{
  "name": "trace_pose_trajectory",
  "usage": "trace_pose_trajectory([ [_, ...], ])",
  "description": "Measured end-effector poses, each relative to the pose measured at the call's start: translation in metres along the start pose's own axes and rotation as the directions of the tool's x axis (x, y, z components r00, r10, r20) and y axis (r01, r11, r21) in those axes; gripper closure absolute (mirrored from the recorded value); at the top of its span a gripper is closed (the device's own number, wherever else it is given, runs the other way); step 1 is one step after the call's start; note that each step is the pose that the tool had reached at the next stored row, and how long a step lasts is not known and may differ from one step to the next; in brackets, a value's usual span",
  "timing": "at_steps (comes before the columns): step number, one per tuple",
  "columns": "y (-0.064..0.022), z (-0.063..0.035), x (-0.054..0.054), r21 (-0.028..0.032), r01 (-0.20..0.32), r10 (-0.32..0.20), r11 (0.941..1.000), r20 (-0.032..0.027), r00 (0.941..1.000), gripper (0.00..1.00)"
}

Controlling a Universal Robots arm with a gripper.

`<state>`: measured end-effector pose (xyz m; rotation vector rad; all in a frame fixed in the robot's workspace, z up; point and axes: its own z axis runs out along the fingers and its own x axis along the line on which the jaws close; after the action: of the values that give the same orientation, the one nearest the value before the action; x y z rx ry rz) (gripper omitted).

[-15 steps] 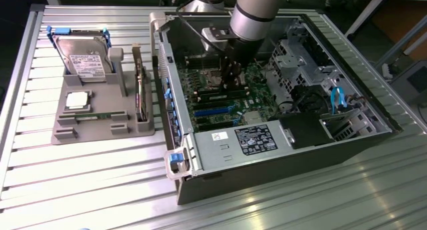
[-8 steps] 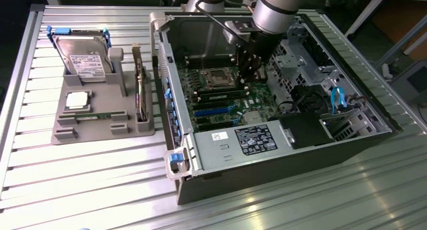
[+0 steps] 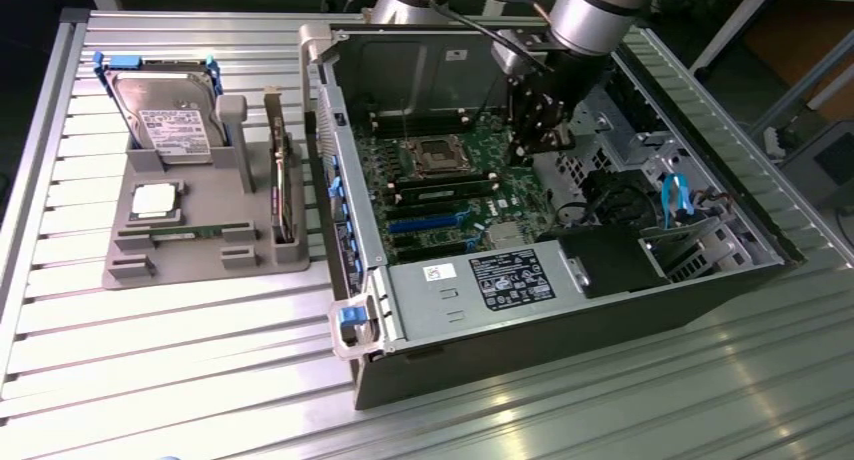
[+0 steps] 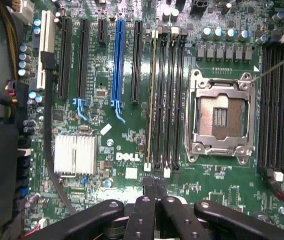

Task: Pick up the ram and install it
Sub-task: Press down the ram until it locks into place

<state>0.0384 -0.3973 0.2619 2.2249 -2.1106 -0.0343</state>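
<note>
A thin green ram stick (image 4: pixel 153 100) stands edge-on in the leftmost of the memory slots beside the processor socket (image 4: pixel 222 117); in the exterior view it is a dark strip (image 3: pixel 441 187) on the motherboard. A second narrow green stick (image 3: pixel 187 232) stands on edge in the grey tray (image 3: pixel 200 265) outside the case. My gripper (image 3: pixel 545 145) hangs inside the open case, above the board and toward the exterior view's right of the slots. In the wrist view its black fingers (image 4: pixel 146 210) meet just short of the slots' near ends. The gripper (image 4: pixel 155 192) is shut with nothing between its fingers.
The tray also holds a hard drive (image 3: pixel 167 115), a square silver processor (image 3: pixel 156 200) and an upright expansion card (image 3: pixel 279 180). Inside the case are a silver heatsink (image 4: pixel 74 154), blue and black card slots (image 4: pixel 118 60), a labelled power supply (image 3: pixel 514 277) and cables (image 3: pixel 674 200).
</note>
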Motion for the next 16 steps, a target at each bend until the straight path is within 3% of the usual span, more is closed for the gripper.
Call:
trace_pose_trajectory([
  [2, -0.0040, -0.0113, -0.001, -0.0003, -0.001, 0.001, 1.0000, -0.0061, 1.0000, 0.91],
  [6, -0.0033, -0.0277, 0.000, -0.0005, -0.001, 0.001, 1.0000, -0.0087, 1.0000, 0.91],
  [16, -0.0033, -0.0280, 0.000, -0.0004, -0.001, 0.001, 1.0000, -0.0092, 1.0000, 0.91],
])
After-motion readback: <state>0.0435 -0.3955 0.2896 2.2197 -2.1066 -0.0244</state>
